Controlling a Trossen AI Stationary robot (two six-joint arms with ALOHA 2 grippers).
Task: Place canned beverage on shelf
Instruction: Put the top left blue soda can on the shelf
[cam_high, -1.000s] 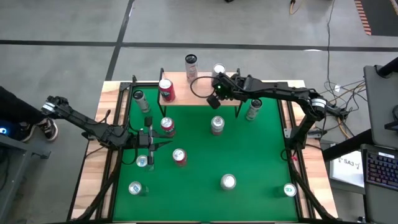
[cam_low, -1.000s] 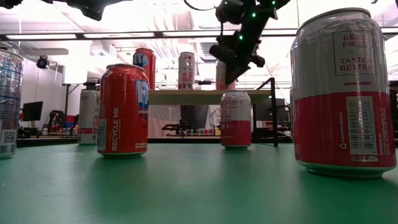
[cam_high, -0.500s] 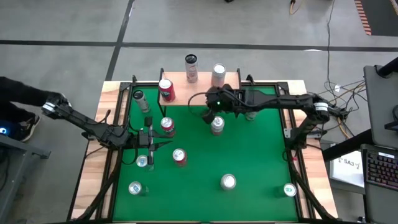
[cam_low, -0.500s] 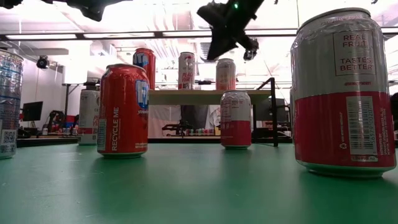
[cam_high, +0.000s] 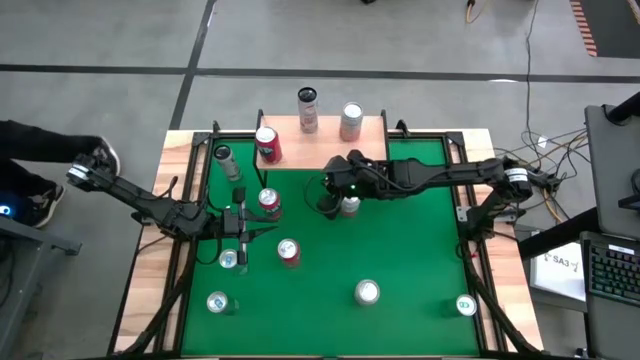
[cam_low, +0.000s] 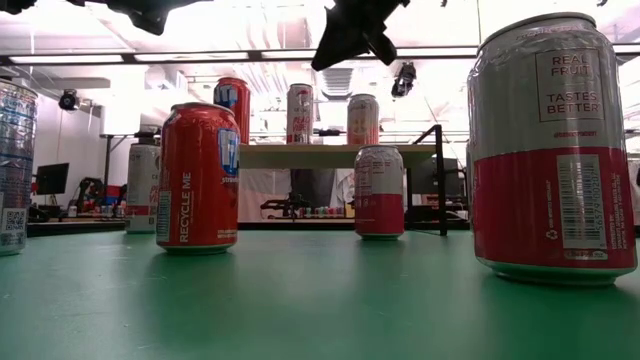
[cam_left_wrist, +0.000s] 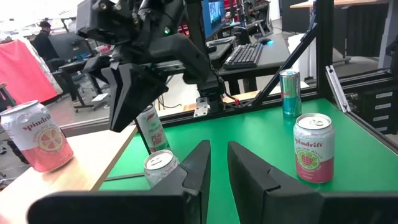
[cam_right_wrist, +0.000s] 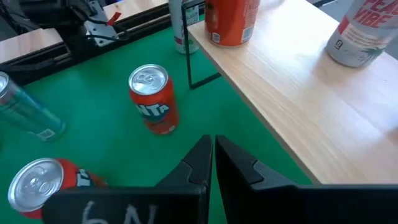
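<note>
The shelf (cam_high: 322, 140), with a light wood top on black legs, stands at the table's far side; it also shows in the low view (cam_low: 330, 155) and the right wrist view (cam_right_wrist: 292, 93). Three cans stand upright on it: a red one (cam_high: 267, 145), a tall one (cam_high: 307, 108) and a white-pink one (cam_high: 351, 120). My right gripper (cam_high: 327, 203) is shut and empty. It hangs above the green table in front of the shelf, beside a silver-topped can (cam_high: 348, 205). My left gripper (cam_left_wrist: 218, 163) waits at the table's left with a narrow gap between its fingers, holding nothing.
Several more cans stand upright on the green table: an orange one (cam_right_wrist: 153, 99), a red one (cam_high: 288, 252), silver-topped ones (cam_high: 367, 292) and others toward the near corners. A person's dark trouser legs and shoes (cam_high: 60, 170) show off the table's left side.
My right gripper has drawn back from the white-pink can on the shelf. It has gone up, then toward the table's near and left side, out over the green. The can stays upright on the shelf.
</note>
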